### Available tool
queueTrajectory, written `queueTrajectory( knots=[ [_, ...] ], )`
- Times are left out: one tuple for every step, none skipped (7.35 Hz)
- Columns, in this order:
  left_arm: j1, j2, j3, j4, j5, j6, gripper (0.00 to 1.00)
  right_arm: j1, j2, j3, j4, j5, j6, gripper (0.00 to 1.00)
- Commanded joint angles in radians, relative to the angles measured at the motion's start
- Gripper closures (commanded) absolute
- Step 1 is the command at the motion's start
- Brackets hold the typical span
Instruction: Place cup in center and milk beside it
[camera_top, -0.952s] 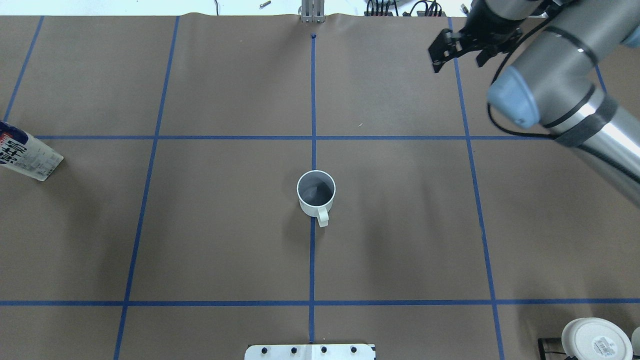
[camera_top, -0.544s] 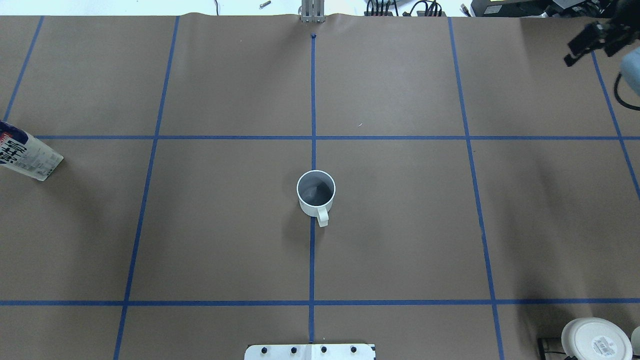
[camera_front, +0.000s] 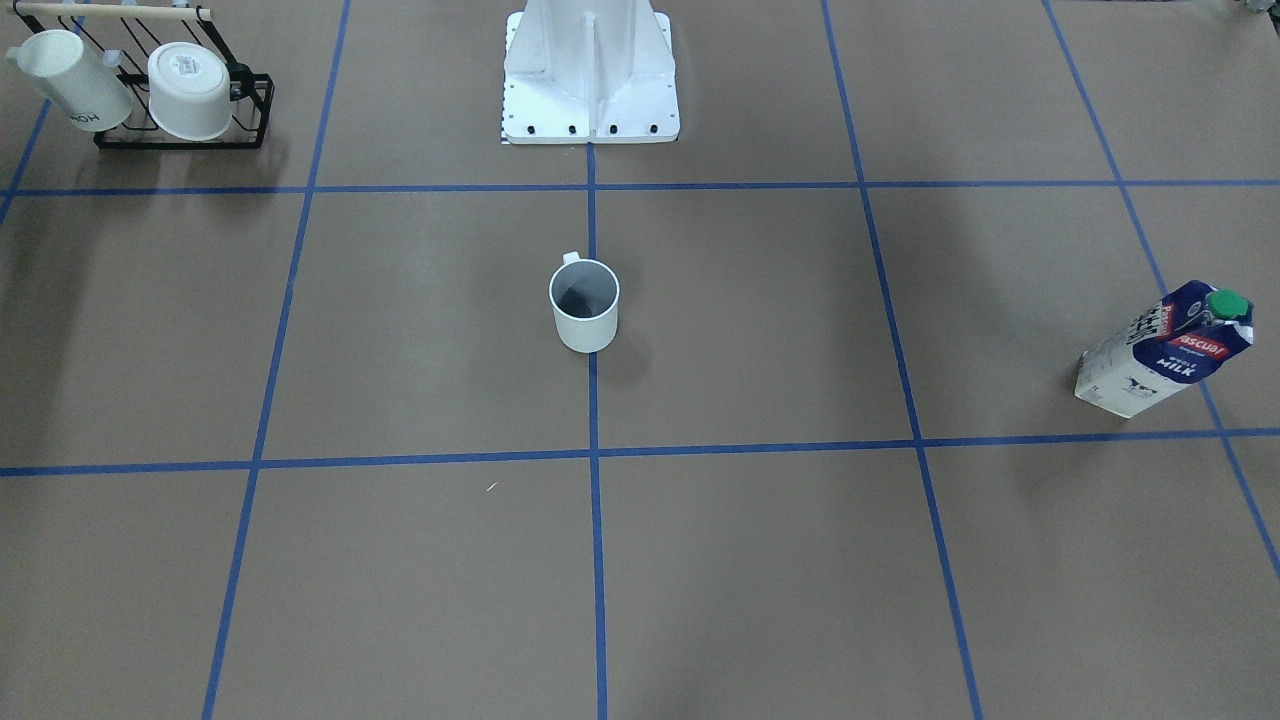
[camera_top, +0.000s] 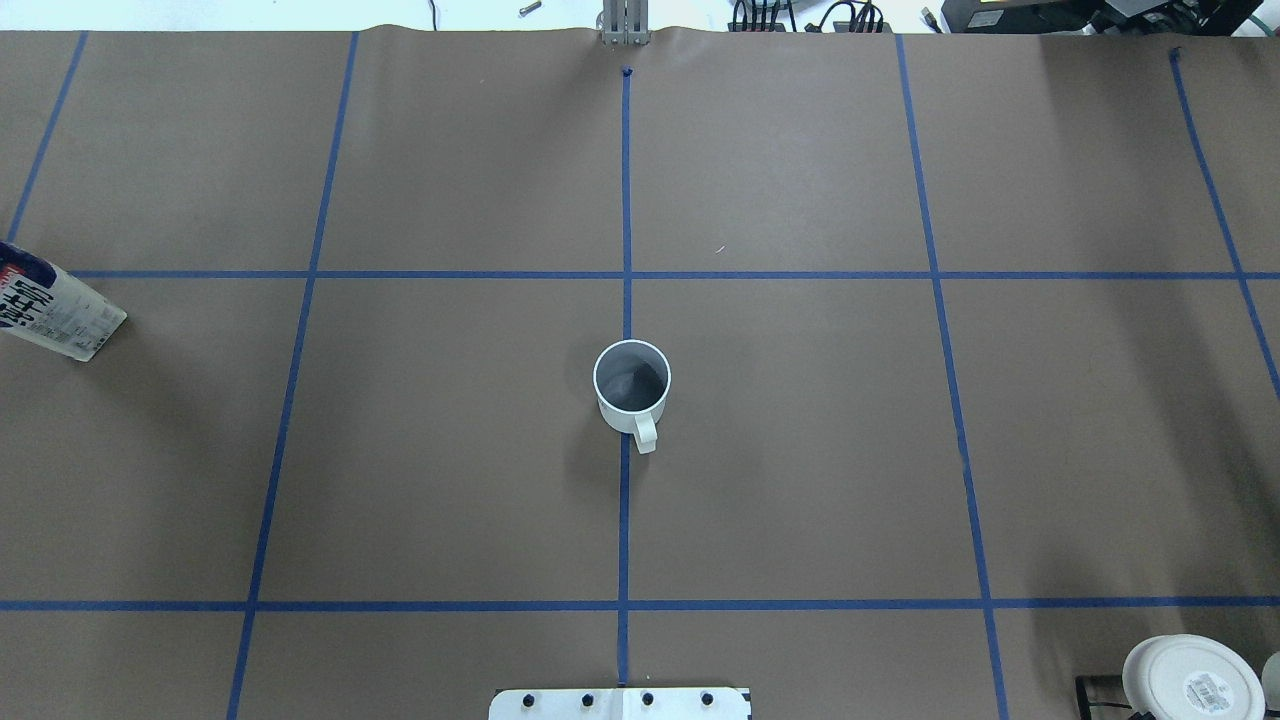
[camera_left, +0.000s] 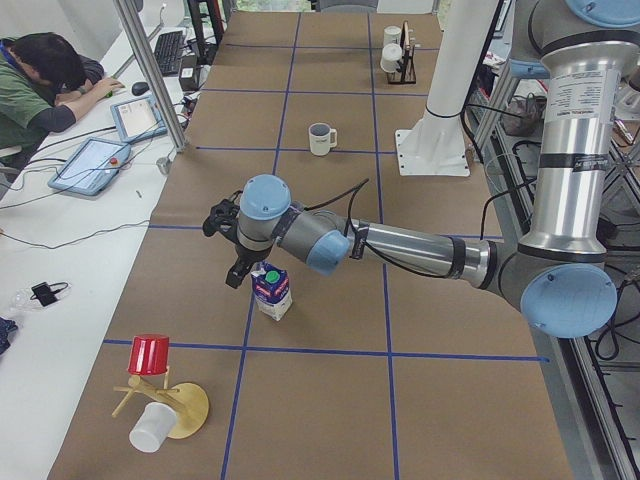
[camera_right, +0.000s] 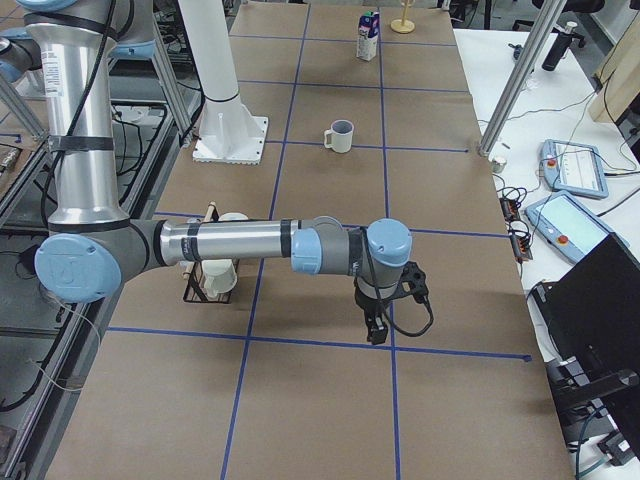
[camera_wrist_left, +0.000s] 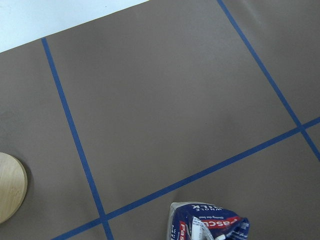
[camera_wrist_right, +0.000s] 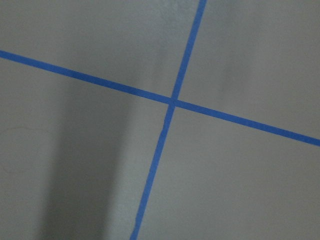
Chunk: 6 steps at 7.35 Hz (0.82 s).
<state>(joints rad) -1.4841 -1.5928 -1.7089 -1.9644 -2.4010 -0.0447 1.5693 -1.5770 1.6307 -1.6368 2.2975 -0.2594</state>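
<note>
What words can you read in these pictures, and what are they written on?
"MILK": white letters on the milk carton's blue front.
"Pascual": on its red label.
Black letters on the white mug: too unclear to read.
Sticker on the white cup's base: too small to read.

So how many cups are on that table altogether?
5. A plain white mug mid-table; a lettered mug and a stickered cup on the black rack; a red cup and a white cup on the wooden stand. More may be hidden.
</note>
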Motion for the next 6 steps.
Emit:
queueTrajectory(
  knots=[
    [0.065,0.002,0.017,-0.001,0.002,-0.004,0.01,0.026,-0.032,-0.005,0.006,0.002,-0.015,0.0],
    [0.094,0.001,0.014,-0.002,0.002,0.0,0.02,0.026,-0.031,-0.003,0.008,0.003,-0.012,0.0],
    [0.119,0.005,0.017,-0.025,0.002,0.0,0.02,0.026,-0.028,-0.003,0.008,0.003,-0.011,0.0],
    [0.134,0.031,0.017,-0.046,0.002,0.0,0.02,0.026,-0.023,-0.006,0.006,0.003,-0.006,0.0],
    [0.143,0.033,0.018,-0.05,0.003,-0.001,0.02,0.026,-0.021,-0.006,0.006,0.003,-0.004,0.0],
    [0.157,0.031,0.031,-0.051,0.02,-0.001,0.02,0.026,-0.021,-0.006,0.006,0.003,-0.004,0.0]
  ],
)
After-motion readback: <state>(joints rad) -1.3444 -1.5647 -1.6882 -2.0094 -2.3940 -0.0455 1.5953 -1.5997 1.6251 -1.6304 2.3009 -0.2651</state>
